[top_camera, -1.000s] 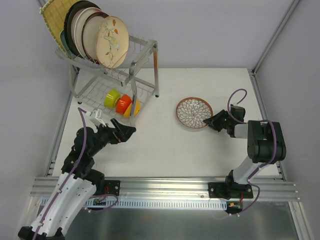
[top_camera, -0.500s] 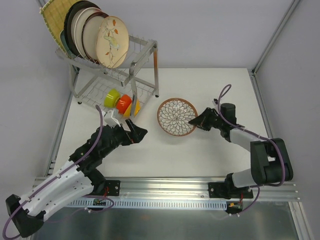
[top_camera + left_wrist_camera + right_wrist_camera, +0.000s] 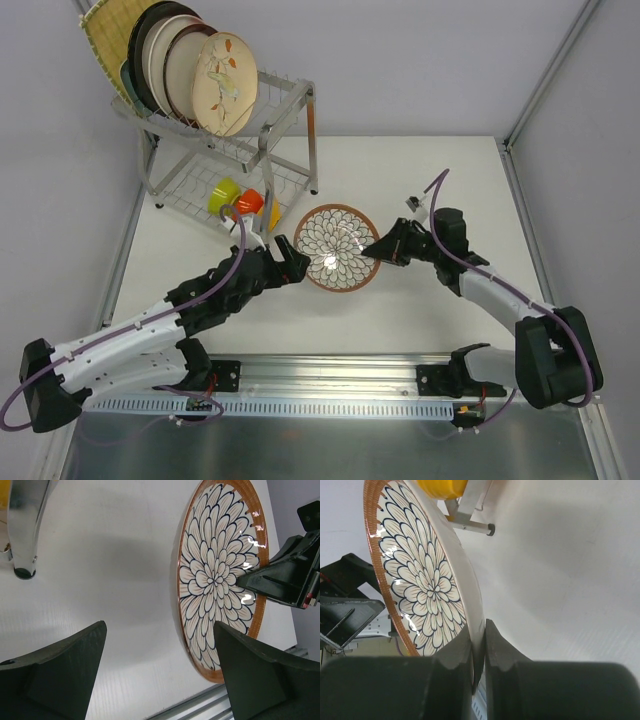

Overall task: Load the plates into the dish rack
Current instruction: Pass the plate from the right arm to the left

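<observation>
White petal plate [image 3: 337, 247] tilted up mid-frame, right rim clamped in right jaws; left jaws spread wide just beside left rim, nearer dish rack [image 3: 312, 140].

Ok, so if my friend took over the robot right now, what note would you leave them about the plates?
Right gripper: shut on the rim of the petal plate, holding it tilted up in front of the dish rack.
Left gripper: open, holding nothing, close to the plate's opposite edge.
Done: the other plates stand in the rack's top tier.
Left: the petal plate must go into the rack. It will probably be passed to the left gripper first, since that arm is nearer the rack.
</observation>
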Available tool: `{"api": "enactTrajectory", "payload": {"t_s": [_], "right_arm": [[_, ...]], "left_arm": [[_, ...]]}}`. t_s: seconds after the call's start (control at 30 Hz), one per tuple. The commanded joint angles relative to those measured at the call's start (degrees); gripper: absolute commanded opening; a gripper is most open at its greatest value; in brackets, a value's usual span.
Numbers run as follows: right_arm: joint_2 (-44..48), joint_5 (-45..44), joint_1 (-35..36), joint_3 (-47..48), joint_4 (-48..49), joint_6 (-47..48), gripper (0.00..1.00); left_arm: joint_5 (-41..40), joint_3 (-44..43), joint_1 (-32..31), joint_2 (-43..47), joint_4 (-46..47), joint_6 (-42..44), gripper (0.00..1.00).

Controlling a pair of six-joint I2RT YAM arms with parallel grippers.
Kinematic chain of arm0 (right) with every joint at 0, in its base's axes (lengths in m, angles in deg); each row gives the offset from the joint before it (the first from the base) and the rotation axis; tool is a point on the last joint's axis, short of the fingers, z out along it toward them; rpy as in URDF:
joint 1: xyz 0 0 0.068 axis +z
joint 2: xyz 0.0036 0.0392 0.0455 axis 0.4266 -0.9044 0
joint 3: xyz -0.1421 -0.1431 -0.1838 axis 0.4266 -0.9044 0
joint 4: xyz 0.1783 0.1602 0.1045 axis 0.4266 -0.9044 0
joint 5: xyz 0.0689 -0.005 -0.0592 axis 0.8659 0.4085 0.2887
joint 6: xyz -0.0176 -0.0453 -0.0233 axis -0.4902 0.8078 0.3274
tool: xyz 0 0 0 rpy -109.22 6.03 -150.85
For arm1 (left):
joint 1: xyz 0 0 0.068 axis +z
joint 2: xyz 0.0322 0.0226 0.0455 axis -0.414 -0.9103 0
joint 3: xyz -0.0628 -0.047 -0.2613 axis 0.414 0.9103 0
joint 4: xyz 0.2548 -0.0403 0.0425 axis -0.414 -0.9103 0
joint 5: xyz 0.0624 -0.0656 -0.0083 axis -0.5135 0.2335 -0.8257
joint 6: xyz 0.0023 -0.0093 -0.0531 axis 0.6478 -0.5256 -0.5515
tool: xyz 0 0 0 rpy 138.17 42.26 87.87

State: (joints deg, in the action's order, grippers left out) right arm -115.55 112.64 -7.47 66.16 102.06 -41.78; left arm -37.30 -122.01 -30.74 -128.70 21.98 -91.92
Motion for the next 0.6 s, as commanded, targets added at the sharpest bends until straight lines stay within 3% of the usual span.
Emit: {"api": "enactTrajectory", "payload": {"t_s": [0.0, 0.17, 0.57], "right_arm": [[4.0, 5.0, 1.2, 1.0, 7.0, -1.4, 0.01], [4.2, 4.9, 2.4, 0.8, 8.6, -2.2, 0.00], [5.6, 4.5, 3.5, 0.1, 9.3, -2.5, 0.01]], "left_arm": [[-3.6, -3.6, -1.1, -2.2, 2.3, -1.1, 0.88], [-5.3, -4.4, -2.1, -5.0, 2.8, -3.2, 0.72], [-3.7, -5.2, -2.5, -9.2, 2.8, -5.5, 0.54]]}}
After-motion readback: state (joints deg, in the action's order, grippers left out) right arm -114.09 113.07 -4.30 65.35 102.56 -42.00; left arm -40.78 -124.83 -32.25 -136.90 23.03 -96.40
